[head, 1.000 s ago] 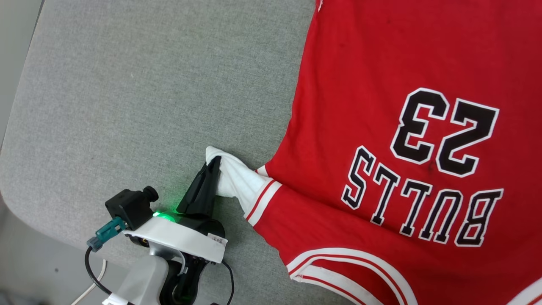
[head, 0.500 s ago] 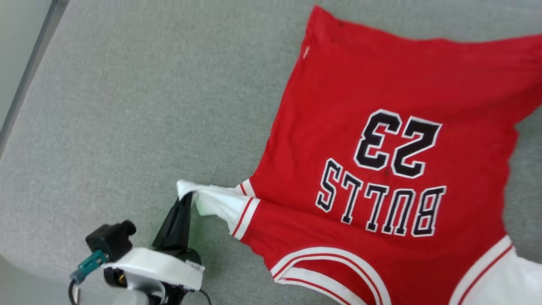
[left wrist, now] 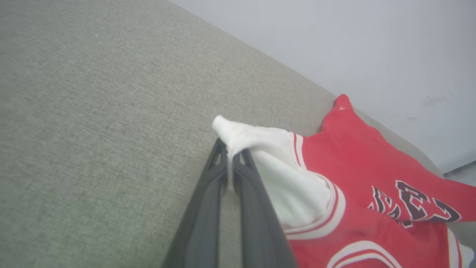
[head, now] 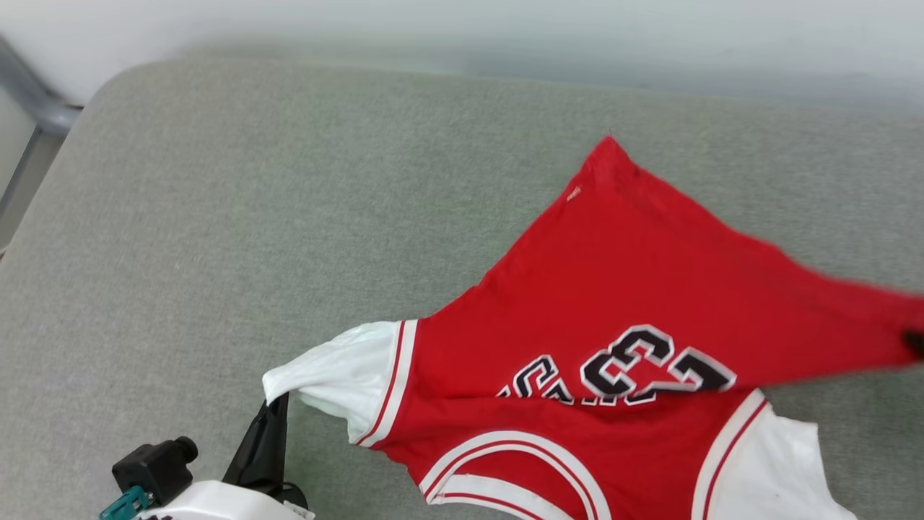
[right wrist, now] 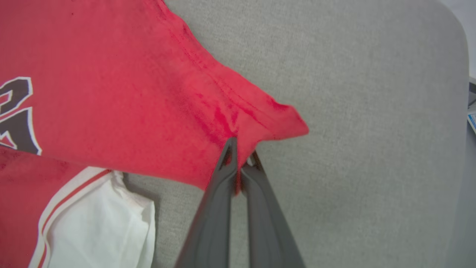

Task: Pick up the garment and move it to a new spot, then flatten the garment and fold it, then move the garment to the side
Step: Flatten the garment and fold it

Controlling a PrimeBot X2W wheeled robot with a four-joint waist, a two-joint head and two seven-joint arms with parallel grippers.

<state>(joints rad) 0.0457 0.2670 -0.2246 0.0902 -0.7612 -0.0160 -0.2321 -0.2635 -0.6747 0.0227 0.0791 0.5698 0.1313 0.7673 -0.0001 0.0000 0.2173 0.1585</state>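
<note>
Operator: Head view first. What's different about the garment (head: pixel 635 289)?

Spotter: 1 second back it lay flat on the grey cushion (head: pixel 216 217), with number and team name both readable. Now its body is drawn taut toward 3 o'clock and buckled over the lettering (head: pixel 621 372), so the word is half swallowed. The camera has tilted up too, so don't read that as the shirt sliding. The left gripper (head: pixel 277 404), at 7 o'clock, still nips the white sleeve (head: pixel 339 368).

Operator: Left wrist view?

Spotter: Both fingers are pressed together on the sleeve's tip, which bunches above them. The red body trails off toward 4 o'clock, cushion beneath.

Operator: Right wrist view?

Spotter: The right gripper (right wrist: pixel 240 150) has closed within that second and pinches a red hem corner (right wrist: pixel 275 119), cloth puckered at the tips. The other sleeve (right wrist: pixel 100 219) lies at 7 o'clock on the cushion.

Operator: Meaning?

Spotter: With 2 grips on, I'd judge the lift toward a new spot has begun. Flattening and folding are not yet done. The shirt sits across the lower middle and right of the view, from 1 o'clock round to 8.
</note>
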